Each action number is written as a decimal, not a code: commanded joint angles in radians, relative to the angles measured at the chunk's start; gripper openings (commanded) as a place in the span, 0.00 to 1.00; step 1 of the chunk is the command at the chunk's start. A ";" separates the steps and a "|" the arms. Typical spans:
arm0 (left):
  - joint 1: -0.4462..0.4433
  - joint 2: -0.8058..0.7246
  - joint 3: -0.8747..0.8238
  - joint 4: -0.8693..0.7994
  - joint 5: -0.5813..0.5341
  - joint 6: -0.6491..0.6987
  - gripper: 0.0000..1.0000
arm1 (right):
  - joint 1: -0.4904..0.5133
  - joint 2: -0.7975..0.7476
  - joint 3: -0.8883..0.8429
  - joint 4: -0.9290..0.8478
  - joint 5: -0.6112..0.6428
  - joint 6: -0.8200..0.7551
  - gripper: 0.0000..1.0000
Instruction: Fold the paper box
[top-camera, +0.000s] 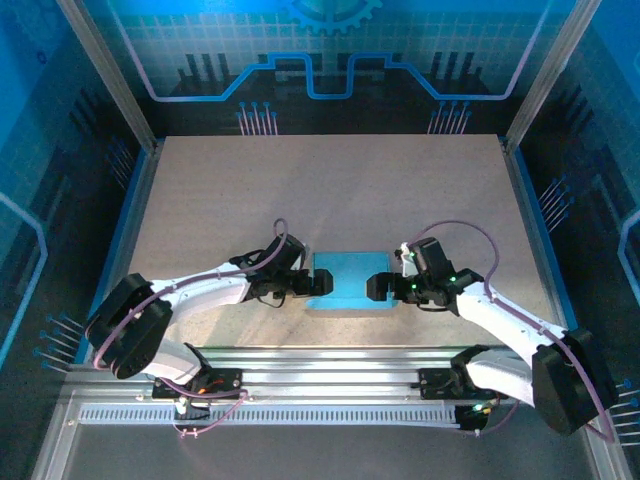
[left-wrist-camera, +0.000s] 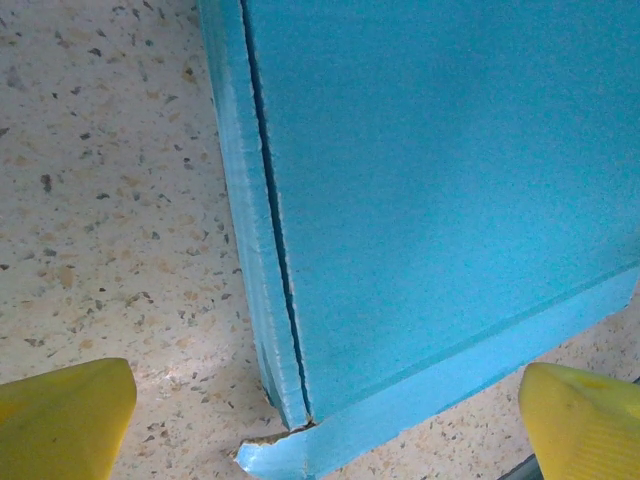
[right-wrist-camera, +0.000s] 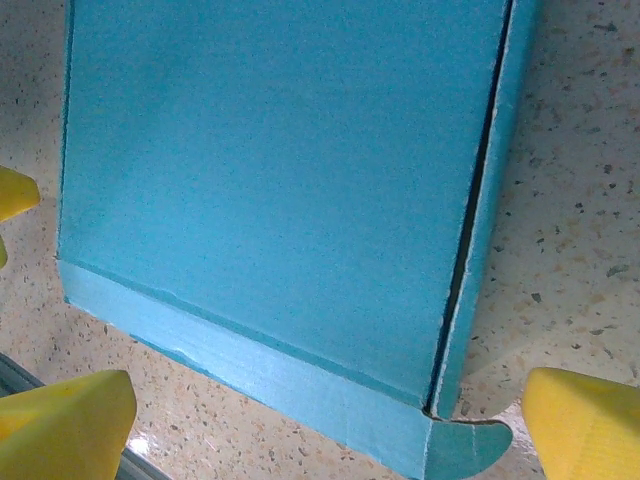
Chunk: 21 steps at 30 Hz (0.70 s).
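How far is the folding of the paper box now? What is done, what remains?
Done, apparently: the paper box lies flat on the table as a closed rectangle. In hand: nothing; the left end effector and right end effector sit open at its two ends. Remaining: two corner tabs stick out and a side seam gapes slightly, so perhaps a final tuck.

Speckled beige table (top-camera: 250, 190), blue paper box (top-camera: 348, 285) lying flat

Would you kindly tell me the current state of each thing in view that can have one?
paper box: folded shut, lying flat on the table, a small tab poking out at each front corner.
left gripper: open, straddling the box's left end, not gripping it.
right gripper: open, straddling the box's right end, not gripping it.
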 joint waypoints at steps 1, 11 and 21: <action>-0.006 -0.032 -0.010 0.004 0.004 -0.004 0.99 | 0.003 0.006 0.005 0.013 -0.002 0.015 1.00; -0.006 0.018 0.011 0.016 0.048 -0.030 0.99 | 0.014 0.062 0.008 0.045 -0.043 0.015 1.00; -0.009 0.008 -0.004 0.042 0.068 -0.021 0.99 | 0.021 0.051 -0.012 0.080 -0.029 0.029 1.00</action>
